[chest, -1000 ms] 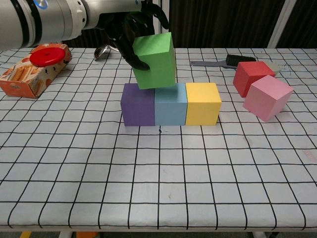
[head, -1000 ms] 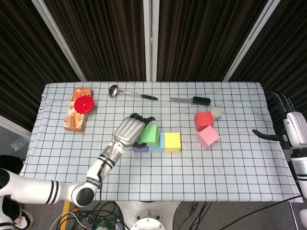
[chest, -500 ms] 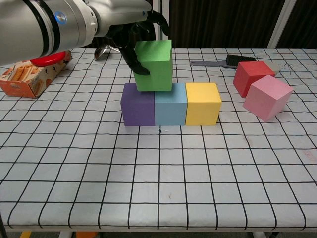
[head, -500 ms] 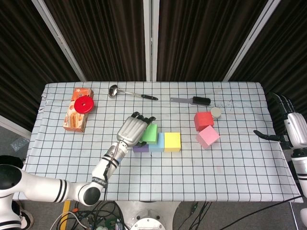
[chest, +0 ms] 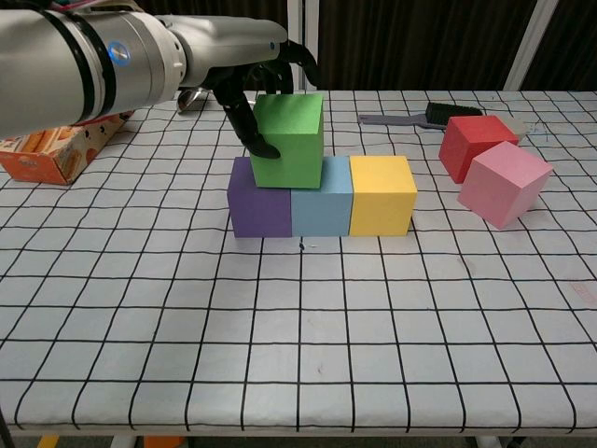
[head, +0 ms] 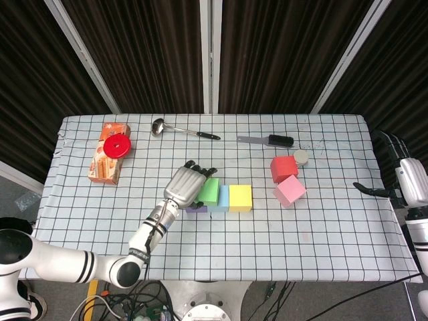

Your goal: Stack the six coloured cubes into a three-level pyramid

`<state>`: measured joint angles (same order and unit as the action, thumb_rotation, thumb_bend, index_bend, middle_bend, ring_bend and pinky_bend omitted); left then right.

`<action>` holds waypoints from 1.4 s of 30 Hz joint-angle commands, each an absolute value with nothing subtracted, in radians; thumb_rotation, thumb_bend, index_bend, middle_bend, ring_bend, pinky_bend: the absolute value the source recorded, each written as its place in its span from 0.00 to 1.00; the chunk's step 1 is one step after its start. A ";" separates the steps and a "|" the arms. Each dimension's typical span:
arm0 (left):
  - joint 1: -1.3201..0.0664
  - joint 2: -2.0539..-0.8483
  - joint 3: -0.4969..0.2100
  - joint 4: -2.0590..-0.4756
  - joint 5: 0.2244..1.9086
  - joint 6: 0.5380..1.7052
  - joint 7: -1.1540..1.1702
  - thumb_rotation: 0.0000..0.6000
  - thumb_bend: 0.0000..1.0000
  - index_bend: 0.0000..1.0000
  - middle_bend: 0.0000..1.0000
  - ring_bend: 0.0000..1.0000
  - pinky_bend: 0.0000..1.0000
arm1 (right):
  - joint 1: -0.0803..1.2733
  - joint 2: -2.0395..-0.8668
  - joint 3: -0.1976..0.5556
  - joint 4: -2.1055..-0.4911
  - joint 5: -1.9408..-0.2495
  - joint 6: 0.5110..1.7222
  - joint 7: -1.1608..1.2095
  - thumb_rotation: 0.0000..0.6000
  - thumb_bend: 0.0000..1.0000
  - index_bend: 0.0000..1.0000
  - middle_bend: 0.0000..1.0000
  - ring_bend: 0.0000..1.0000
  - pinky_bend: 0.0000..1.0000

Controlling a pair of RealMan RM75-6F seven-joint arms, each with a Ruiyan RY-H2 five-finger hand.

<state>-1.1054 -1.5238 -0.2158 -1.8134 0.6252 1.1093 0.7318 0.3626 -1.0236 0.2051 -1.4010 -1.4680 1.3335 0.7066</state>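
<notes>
Partly hidden purple cube (head: 195, 208), left robot hand (head: 186, 184) gripping green cube (chest: 288, 138)

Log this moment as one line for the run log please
phase: second level | left hand grips green cube, set across purple cube and blue cube | red cube, pink cube unstacked | right hand idle at table edge

Green cube (chest: 288, 138) tops purple cube (chest: 258, 207) and blue cube (chest: 322, 206) on a black-and-white checked tablecloth (chest: 373, 317).
</notes>
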 commanded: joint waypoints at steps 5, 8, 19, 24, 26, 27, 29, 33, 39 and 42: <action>-1.113 -1.527 -0.215 -1.809 0.617 1.095 0.730 1.00 0.16 0.16 0.59 0.27 0.16 | 0.361 -1.029 0.201 -1.387 -1.467 1.327 0.719 1.00 0.00 0.00 0.09 0.00 0.00; -1.116 -1.528 -0.216 -1.802 0.616 1.090 0.728 1.00 0.16 0.16 0.57 0.27 0.16 | 0.360 -1.031 0.201 -1.381 -1.466 1.328 0.721 1.00 0.00 0.00 0.09 0.00 0.00; -1.119 -1.515 -0.215 -1.801 0.608 1.076 0.716 1.00 0.15 0.15 0.48 0.27 0.15 | 0.364 -1.037 0.203 -1.373 -1.463 1.318 0.720 1.00 0.00 0.00 0.09 0.00 0.00; -1.119 -1.504 -0.217 -1.812 0.604 1.077 0.712 1.00 0.14 0.15 0.45 0.27 0.15 | 0.366 -1.039 0.204 -1.374 -1.462 1.315 0.715 1.00 0.00 0.00 0.09 0.00 0.00; -1.119 -1.500 -0.216 -1.815 0.605 1.076 0.711 1.00 0.14 0.15 0.43 0.27 0.15 | 0.366 -1.039 0.204 -1.374 -1.462 1.315 0.715 1.00 0.00 0.00 0.09 0.00 0.00; -1.120 -1.499 -0.214 -1.816 0.606 1.075 0.712 1.00 0.14 0.15 0.40 0.27 0.15 | 0.366 -1.039 0.204 -1.375 -1.463 1.316 0.714 1.00 0.00 0.00 0.09 0.00 0.00; -1.122 -1.496 -0.211 -1.816 0.605 1.072 0.716 1.00 0.14 0.15 0.35 0.25 0.15 | 0.366 -1.039 0.204 -1.375 -1.463 1.317 0.714 1.00 0.00 0.00 0.09 0.00 0.00; -1.125 -1.493 -0.213 -1.821 0.599 1.068 0.711 1.00 0.14 0.15 0.31 0.24 0.15 | 0.365 -1.039 0.203 -1.373 -1.463 1.315 0.715 1.00 0.00 0.00 0.09 0.00 0.00; -1.130 -1.495 -0.211 -1.821 0.595 1.068 0.711 1.00 0.14 0.15 0.28 0.23 0.15 | 0.364 -1.042 0.202 -1.366 -1.463 1.314 0.721 1.00 0.00 0.00 0.09 0.00 0.00; -1.132 -1.495 -0.210 -1.820 0.596 1.069 0.709 1.00 0.13 0.15 0.25 0.21 0.15 | 0.364 -1.044 0.201 -1.364 -1.464 1.314 0.724 1.00 0.00 0.00 0.09 0.00 0.00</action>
<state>-1.1319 -1.4953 -0.2106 -1.8203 0.5957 1.0684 0.7096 0.3644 -1.0435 0.2011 -1.3639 -1.4642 1.3136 0.7237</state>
